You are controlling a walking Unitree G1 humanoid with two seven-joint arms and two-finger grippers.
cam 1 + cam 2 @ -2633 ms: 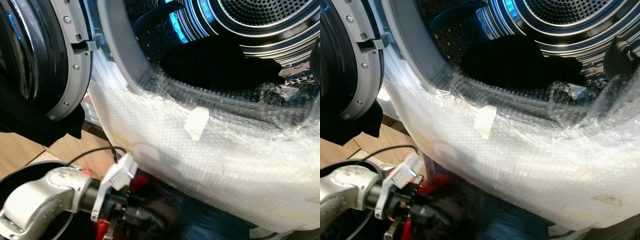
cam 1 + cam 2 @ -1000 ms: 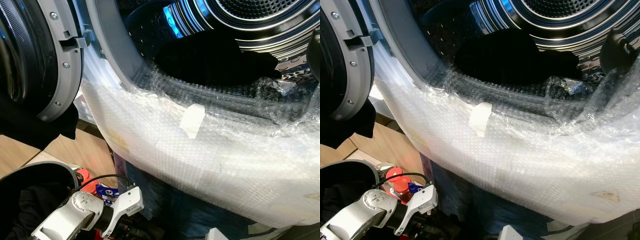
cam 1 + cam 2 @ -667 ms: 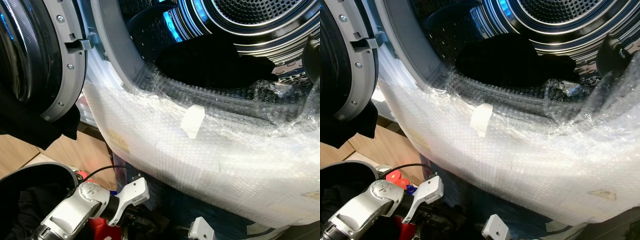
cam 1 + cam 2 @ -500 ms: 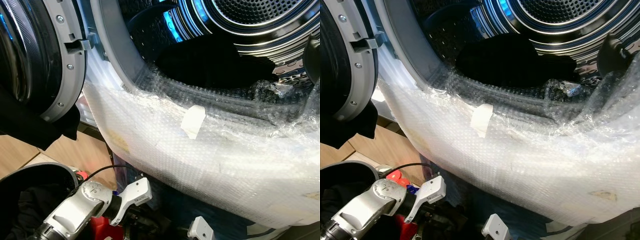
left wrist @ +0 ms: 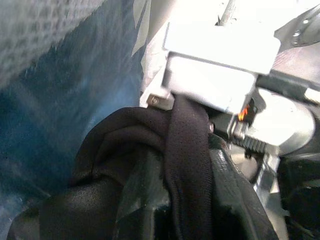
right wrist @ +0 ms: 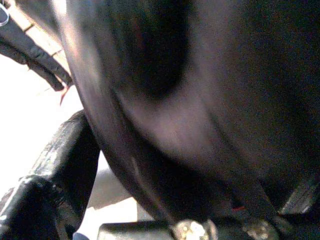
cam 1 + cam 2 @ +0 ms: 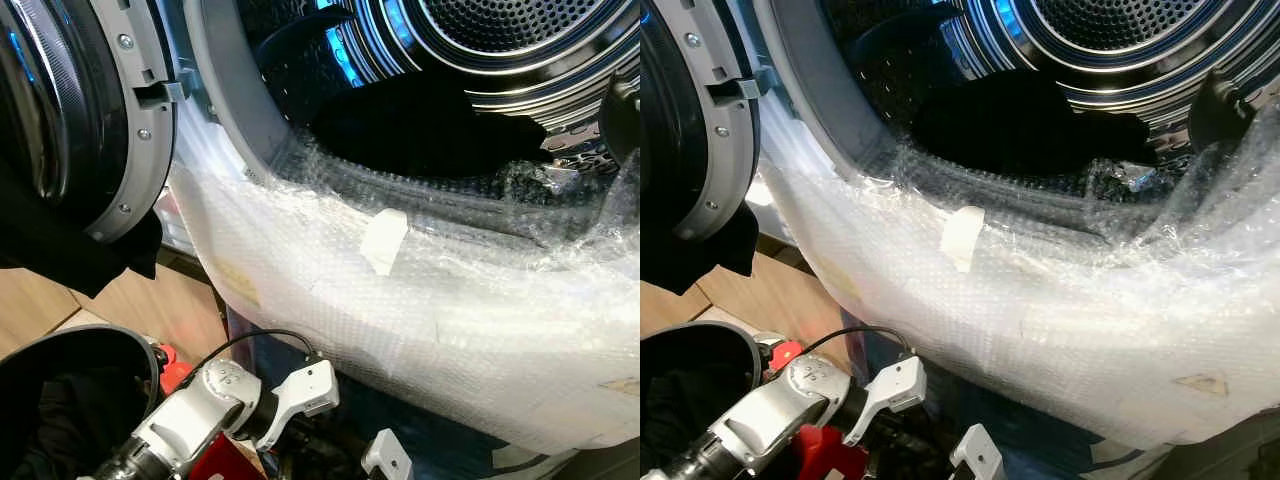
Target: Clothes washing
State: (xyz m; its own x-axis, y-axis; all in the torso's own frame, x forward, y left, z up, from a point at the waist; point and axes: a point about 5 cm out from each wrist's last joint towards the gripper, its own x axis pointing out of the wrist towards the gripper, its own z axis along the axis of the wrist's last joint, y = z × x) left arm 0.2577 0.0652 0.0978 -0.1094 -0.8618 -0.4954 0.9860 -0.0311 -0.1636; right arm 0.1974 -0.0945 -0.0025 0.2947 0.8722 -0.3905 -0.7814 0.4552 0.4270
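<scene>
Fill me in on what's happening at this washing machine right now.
The robot is loading laundry. Its left claw is low in front of the machine, below the bubble wrap that covers the lower rim of the opening, and black cloth is caught in it. A dark garment lies in the drum. The door stands open on the left, with a black basket below it.

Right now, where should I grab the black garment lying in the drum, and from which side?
Take the black garment by its near edge, reaching in from the front over the bubble wrap. It lies heaped low in the drum, just behind that wrap, I'd judge.
</scene>
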